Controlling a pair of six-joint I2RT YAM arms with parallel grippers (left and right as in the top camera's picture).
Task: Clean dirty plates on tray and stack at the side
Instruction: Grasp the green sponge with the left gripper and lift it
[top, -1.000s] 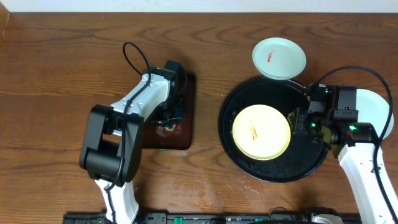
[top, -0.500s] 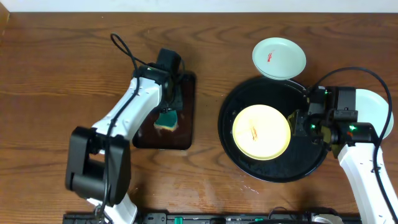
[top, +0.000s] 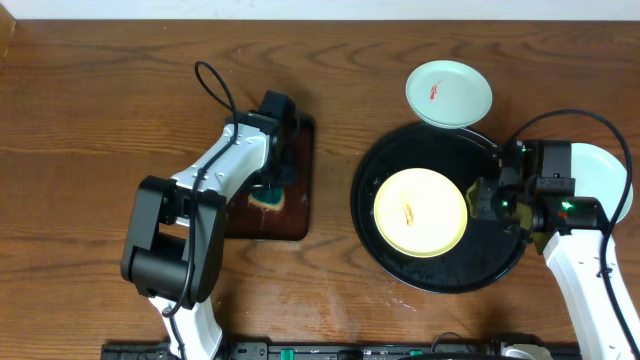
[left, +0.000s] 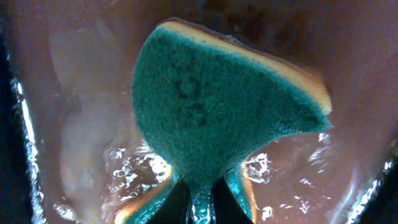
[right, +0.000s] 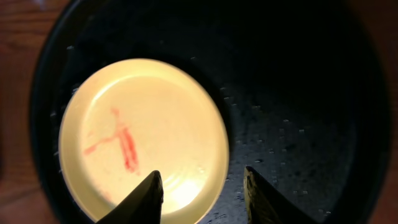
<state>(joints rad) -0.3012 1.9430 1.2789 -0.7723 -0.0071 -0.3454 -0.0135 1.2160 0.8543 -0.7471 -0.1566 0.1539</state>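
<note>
Where the tray sits (wet), the table is brown wood.

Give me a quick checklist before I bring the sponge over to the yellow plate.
1. Grip on the sponge: ok, the left gripper is shut on it.
2. Sponge wetness: cannot tell; it is over the wet brown tray.
3. Position of the yellow plate: ok, flat on the black tray, red smear up.
4. Plate steadied: not ok; the right gripper is open, fingers still well above the plate.
5. Next dirty plate: ok, the mint plate sits at the black tray's far edge.
</note>
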